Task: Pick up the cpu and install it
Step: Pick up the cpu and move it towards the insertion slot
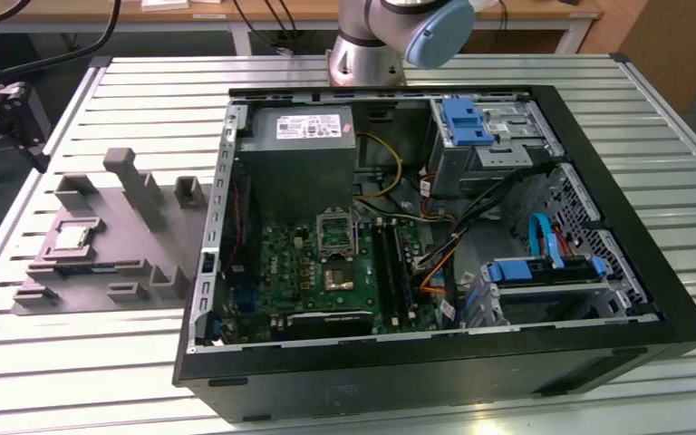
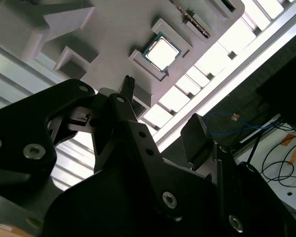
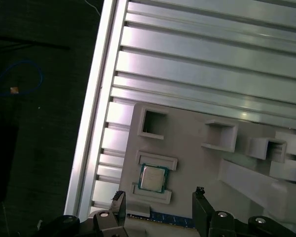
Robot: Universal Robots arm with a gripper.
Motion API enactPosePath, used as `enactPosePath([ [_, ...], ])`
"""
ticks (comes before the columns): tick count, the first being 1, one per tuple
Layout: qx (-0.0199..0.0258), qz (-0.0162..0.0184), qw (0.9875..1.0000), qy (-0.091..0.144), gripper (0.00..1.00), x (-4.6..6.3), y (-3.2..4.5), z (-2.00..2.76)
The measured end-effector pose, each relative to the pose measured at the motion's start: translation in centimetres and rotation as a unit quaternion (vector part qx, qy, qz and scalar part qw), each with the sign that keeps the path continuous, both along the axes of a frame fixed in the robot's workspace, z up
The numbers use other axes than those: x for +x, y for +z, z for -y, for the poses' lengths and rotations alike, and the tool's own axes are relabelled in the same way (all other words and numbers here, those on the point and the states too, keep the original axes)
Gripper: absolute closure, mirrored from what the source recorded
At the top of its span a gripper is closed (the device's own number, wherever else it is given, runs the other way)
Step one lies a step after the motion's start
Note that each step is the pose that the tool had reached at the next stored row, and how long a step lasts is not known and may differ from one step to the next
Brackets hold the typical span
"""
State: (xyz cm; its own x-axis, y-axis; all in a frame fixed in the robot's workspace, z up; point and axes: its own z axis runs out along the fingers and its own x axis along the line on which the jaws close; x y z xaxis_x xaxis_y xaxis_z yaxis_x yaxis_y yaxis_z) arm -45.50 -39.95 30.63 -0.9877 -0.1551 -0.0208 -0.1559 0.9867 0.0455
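The cpu [image 1: 72,237] is a small silvery square lying flat in a recess of the grey tray [image 1: 142,258], on the exterior view's left beside the computer case [image 1: 638,272]. In both wrist views the cpu [image 3: 153,177] [image 2: 163,52] lies on the tray beyond my gripper [image 3: 159,192] [image 2: 163,103]. The gripper is open and holds nothing. Its two dark fingertips [image 3: 119,195] stand apart, well above the table, and do not touch the chip. The open case shows the green motherboard [image 1: 323,263] with a metal-framed socket [image 1: 336,234].
The tray carries several upright grey blocks [image 1: 137,186] and a memory stick [image 3: 167,219] near the cpu. The slatted metal table's edge [image 3: 93,118] runs close to the tray, with the floor beyond. The arm's base [image 1: 366,54] stands behind the case. Cables and drive cages [image 1: 529,272] crowd the case.
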Motion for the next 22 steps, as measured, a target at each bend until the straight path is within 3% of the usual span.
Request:
enactPosePath([
  [6, 0.0000, 0.0000, 0.9999, -0.015, 0.35, 0.0, -0.34, 0.01],
  [11, 0.0000, -0.0007, 0.9998, -0.019, 0.35, 0.0, -1.24, 0.35],
  [22, 0.0000, -0.0007, 0.9992, -0.040, 0.35, 0.0, -3.23, 0.50],
])
